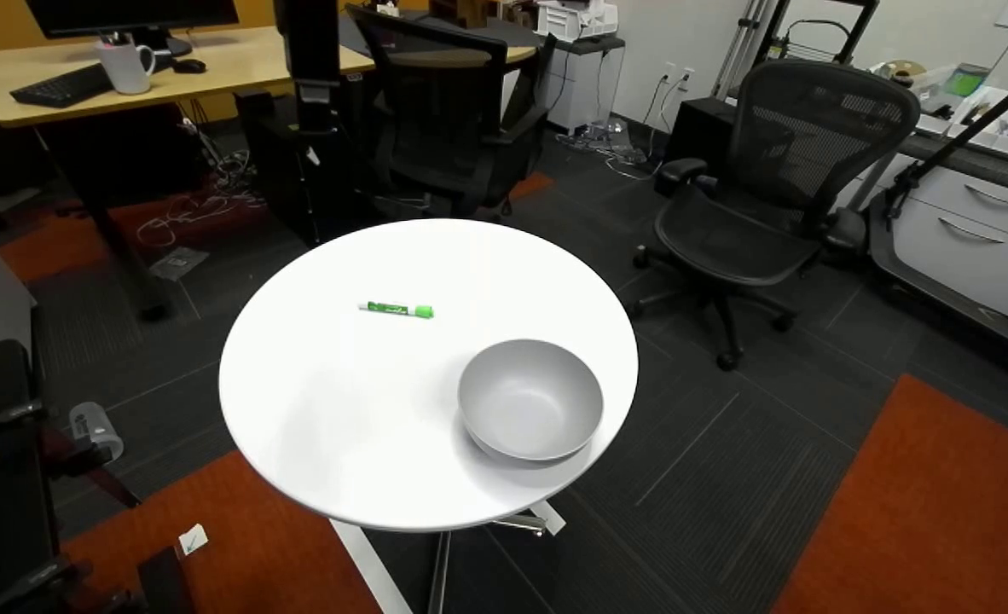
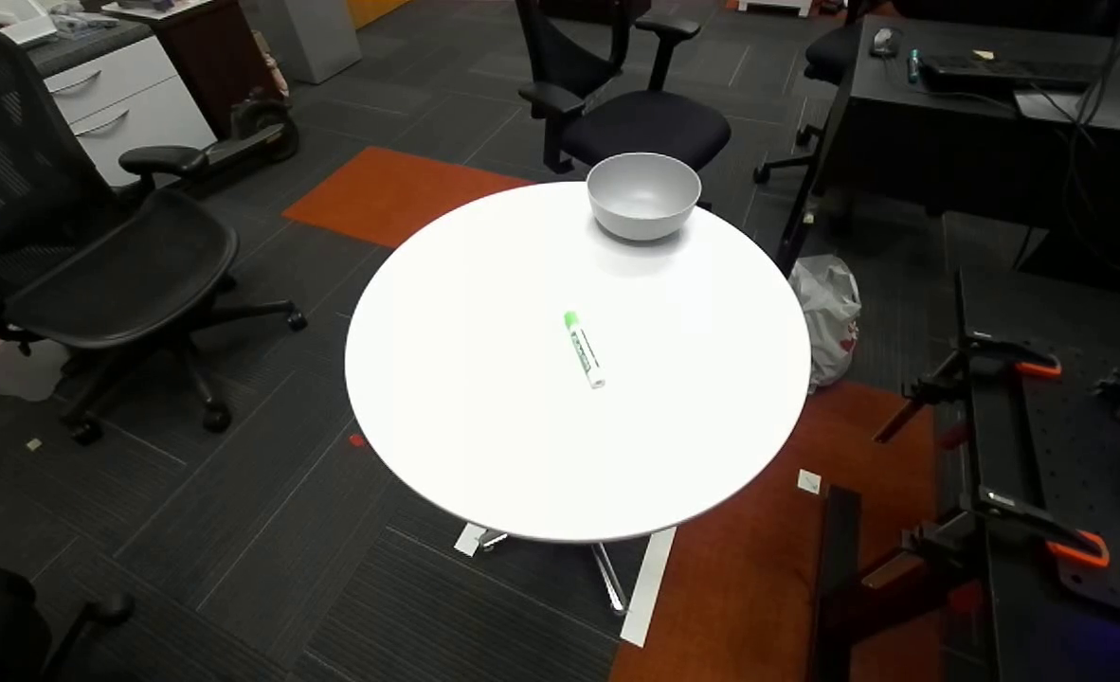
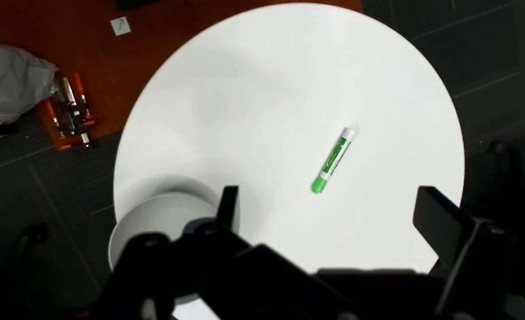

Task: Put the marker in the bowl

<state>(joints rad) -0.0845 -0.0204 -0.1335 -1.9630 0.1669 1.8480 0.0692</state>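
Observation:
The green and white marker [image 1: 396, 309] lies flat on the round white table [image 1: 299, 375]. It also shows in an exterior view [image 2: 585, 350] and in the wrist view [image 3: 332, 161]. The grey bowl [image 1: 531, 401] stands upright near the table's edge, apart from the marker, and nothing shows inside it in both exterior views [image 2: 643, 197]. In the wrist view the bowl [image 3: 165, 215] is partly hidden behind the left finger. My gripper [image 3: 327, 195] is open and empty, above the table, with the marker's green cap between and beyond its fingertips. The gripper is out of both exterior views.
Office chairs [image 1: 811, 170] stand near the table. A desk [image 1: 231, 64] with a mug [image 1: 126, 66] is at the back. A black bench with orange-tipped clamps [image 2: 1034, 455] and a plastic bag [image 2: 825, 313] are beside the table.

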